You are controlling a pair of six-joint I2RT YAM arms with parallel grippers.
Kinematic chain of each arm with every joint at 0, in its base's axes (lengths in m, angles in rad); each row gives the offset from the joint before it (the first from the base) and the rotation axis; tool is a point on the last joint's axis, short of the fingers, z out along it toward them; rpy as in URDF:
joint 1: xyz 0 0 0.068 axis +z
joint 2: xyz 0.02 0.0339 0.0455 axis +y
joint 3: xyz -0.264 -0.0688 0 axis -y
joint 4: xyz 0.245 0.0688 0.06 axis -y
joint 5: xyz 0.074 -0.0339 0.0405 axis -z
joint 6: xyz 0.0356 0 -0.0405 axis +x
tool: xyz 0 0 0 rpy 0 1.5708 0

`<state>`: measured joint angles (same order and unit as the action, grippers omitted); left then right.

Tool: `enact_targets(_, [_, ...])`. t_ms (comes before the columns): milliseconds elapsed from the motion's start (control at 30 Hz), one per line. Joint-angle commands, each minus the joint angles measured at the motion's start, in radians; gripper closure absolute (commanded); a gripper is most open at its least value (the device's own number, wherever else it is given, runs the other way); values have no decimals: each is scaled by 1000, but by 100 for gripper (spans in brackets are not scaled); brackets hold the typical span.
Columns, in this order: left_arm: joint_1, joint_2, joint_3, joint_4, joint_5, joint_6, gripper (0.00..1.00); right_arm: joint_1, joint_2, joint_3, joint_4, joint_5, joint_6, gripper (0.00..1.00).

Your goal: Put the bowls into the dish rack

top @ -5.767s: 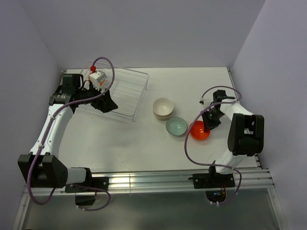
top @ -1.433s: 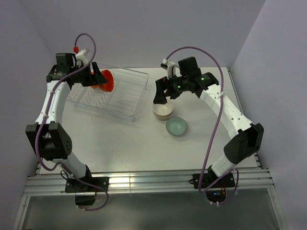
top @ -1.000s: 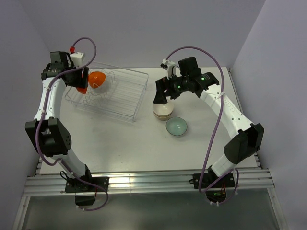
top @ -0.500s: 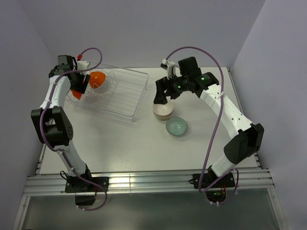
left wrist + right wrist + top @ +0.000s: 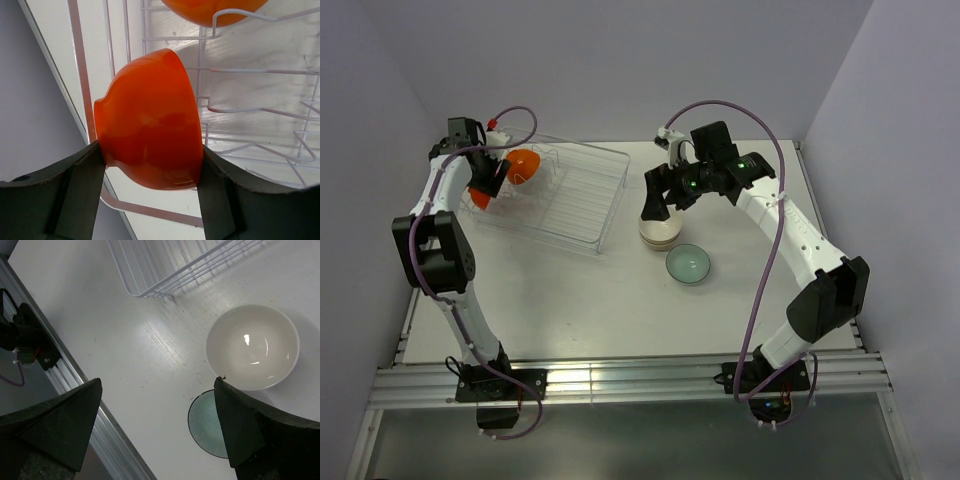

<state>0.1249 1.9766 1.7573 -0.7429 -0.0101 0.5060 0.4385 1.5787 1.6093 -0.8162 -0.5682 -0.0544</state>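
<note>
On the white table (image 5: 620,300), the left gripper (image 5: 151,150) squeezes the orange bowl (image 5: 150,110) at the dish rack (image 5: 585,190), upper left. The right gripper (image 5: 157,385) is wide open, holding nothing.

Left arm (image 5: 432,200) reaches far-left worktop (image 5: 570,290) corner; left end effector (image 5: 150,150) clamped on bowl (image 5: 150,120). Right end effector (image 5: 157,385) spread wide, pointing down.

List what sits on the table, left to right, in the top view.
dish rack → cream bowls → teal bowl. Left out: the orange bowl gripped by the left hand, which overlaps the rack's left end.
</note>
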Motion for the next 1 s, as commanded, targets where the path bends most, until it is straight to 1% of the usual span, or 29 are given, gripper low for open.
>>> enact_targets(0, [4, 8, 53, 45, -33, 25, 87, -4, -34, 4, 2, 1, -15, 0])
enact_targets(100, [2, 19, 54, 46, -40, 31, 86, -4, -28, 11, -1, -1, -15, 0])
enact_targets(267, [1, 39, 57, 54, -57, 42, 77, -4, -26, 8, -1, 2, -16, 0])
enact_targets(367, [1, 48, 70, 40, -42, 39, 71, -4, -22, 9, -3, 4, -18, 0])
enact_targets(500, [-1, 54, 83, 25, -19, 26, 56, -4, -17, 15, -5, 2, -18, 0])
enact_targets(567, [-5, 51, 80, 23, -13, 20, 45, -4, -17, 18, -6, 1, -18, 0])
enact_targets(600, [-5, 50, 80, 22, -10, 20, 43, -4, -17, 18, -6, 2, -18, 0])
enact_targets(633, [-8, 48, 82, 20, -4, 20, 34, -4, -17, 18, -8, 2, -19, 0])
enact_targets(667, [-8, 48, 83, 16, 1, 19, 31, -4, -19, 15, -9, 4, -19, 0])
enact_targets(733, [-11, 47, 87, 10, 1, 9, 12, -4, -20, 17, -9, 4, -19, 0])
enact_targets(800, [-14, 47, 91, 7, 1, 6, 8, -4, -20, 15, -9, 2, -19, 0])
enact_targets(967, [-22, 47, 114, -10, 21, 0, 5, -4, -22, 14, -14, 2, -24, 0])
